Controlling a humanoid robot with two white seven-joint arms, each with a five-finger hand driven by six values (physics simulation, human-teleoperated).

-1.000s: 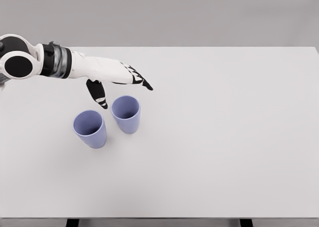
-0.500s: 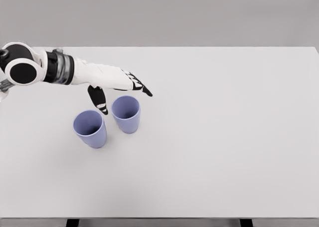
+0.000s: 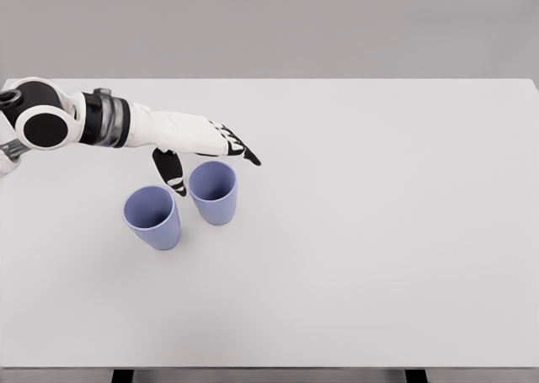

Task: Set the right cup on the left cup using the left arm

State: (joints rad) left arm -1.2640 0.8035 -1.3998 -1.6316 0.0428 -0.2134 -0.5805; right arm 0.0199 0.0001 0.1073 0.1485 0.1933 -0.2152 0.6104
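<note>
The left arm is stretched in from the left edge, and the left hand (image 3: 198, 143) is held spread and empty just behind the two cups. The left cup (image 3: 152, 217) is seen upright on the table (image 3: 379, 231), with the right cup (image 3: 213, 192) just beside it, below the fingertips (image 3: 250, 157). No writing can be read.

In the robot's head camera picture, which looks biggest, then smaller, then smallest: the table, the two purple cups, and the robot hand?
1. White table, by far the biggest.
2. Left robot hand, stretched out with fingers open, looks a bit bigger than a cup.
3. Left cup and right cup look alike, so no ranking between them.
</note>
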